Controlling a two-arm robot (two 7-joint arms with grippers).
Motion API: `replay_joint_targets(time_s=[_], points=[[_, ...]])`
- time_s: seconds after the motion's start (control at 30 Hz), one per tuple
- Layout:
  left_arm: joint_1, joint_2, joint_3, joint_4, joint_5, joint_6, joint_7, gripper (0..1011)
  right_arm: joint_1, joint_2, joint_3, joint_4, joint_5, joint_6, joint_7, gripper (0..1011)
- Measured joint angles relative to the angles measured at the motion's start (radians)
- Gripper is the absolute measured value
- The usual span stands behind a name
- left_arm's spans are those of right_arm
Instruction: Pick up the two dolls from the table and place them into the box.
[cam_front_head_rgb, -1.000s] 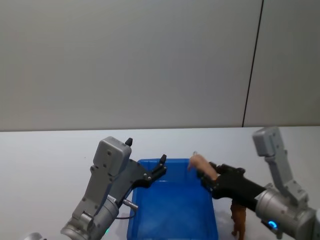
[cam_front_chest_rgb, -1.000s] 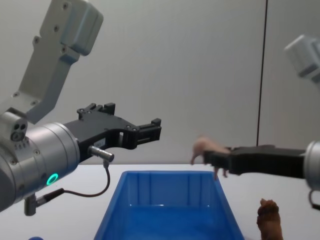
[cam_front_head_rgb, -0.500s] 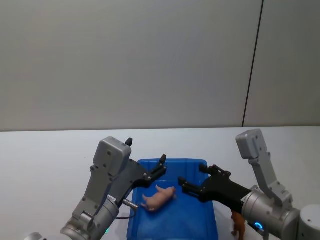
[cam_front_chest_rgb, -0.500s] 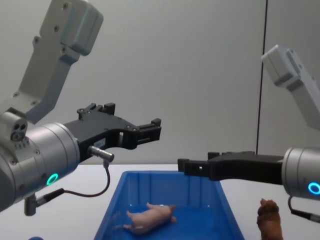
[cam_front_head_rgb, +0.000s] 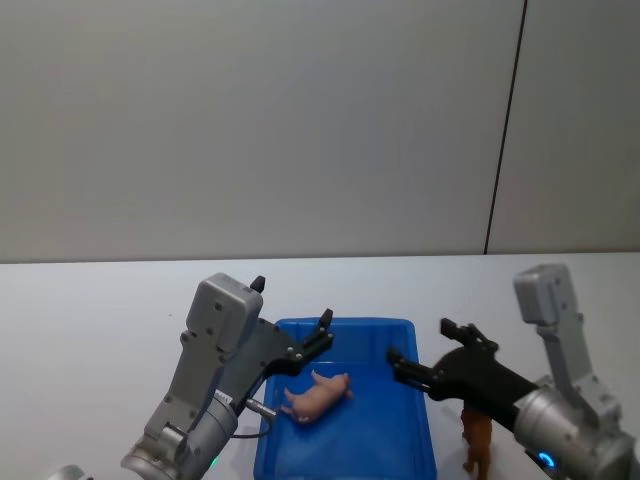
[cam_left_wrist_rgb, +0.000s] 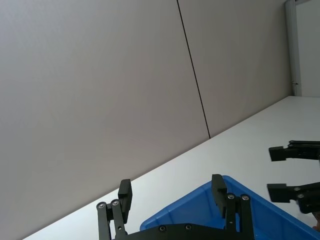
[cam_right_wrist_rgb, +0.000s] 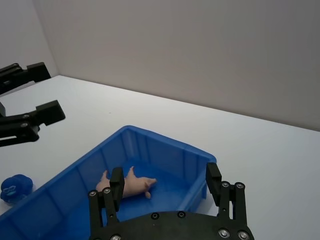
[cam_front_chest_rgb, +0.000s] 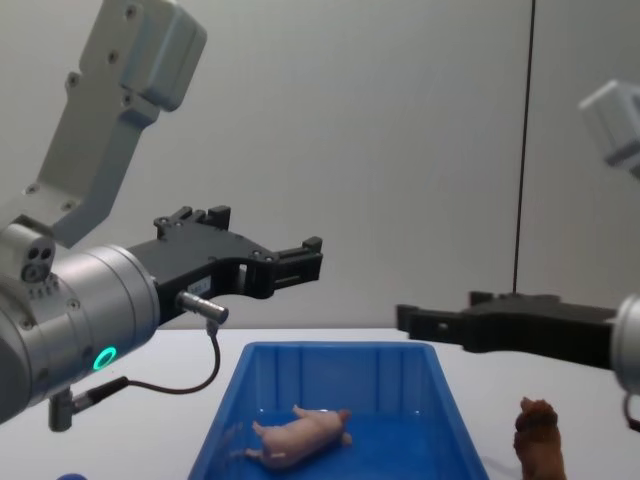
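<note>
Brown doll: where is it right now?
Head view, lower right: the brown doll stands on the table just outside the box's right wall, beneath the open right tool.

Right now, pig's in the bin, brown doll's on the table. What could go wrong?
1. The brown doll stands close beside the box's right wall, so the open right gripper may clip the rim or tip it over.
2. The open left gripper hovers over the box's far-left rim; a drop there could crowd it.
</note>
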Motion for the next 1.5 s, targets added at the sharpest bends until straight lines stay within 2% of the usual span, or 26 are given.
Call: replay_joint_targets(time_s=[0.23,0.5,0.73,1.03,1.17,1.43,1.5], points=[[0.0,0.0,0.0,0.0,0.0,0.0,0.0,1001,-0.053,0.034,0.014,-0.047,0.027,-0.003,-0.048,1001],[0.0,0.0,0.0,0.0,0.0,0.0,0.0,1001,-0.101,0.067,0.029,-0.08,0.063,0.025,-0.093,1001],[0.0,0.0,0.0,0.0,0.0,0.0,0.0,1001,-0.111,0.077,0.038,-0.077,0.092,0.064,-0.109,1001],[0.0,0.0,0.0,0.0,0.0,0.0,0.0,1001,-0.094,0.072,0.046,-0.03,0.127,0.119,-0.118,1001],[0.0,0.0,0.0,0.0,0.0,0.0,0.0,1001,-0.082,0.067,0.047,-0.009,0.14,0.138,-0.12,947],[0.0,0.0,0.0,0.0,0.0,0.0,0.0,1001,-0.063,0.058,0.049,0.022,0.161,0.168,-0.123,732],[0.0,0.0,0.0,0.0,0.0,0.0,0.0,1001,-0.059,0.056,0.05,0.028,0.167,0.175,-0.124,652]])
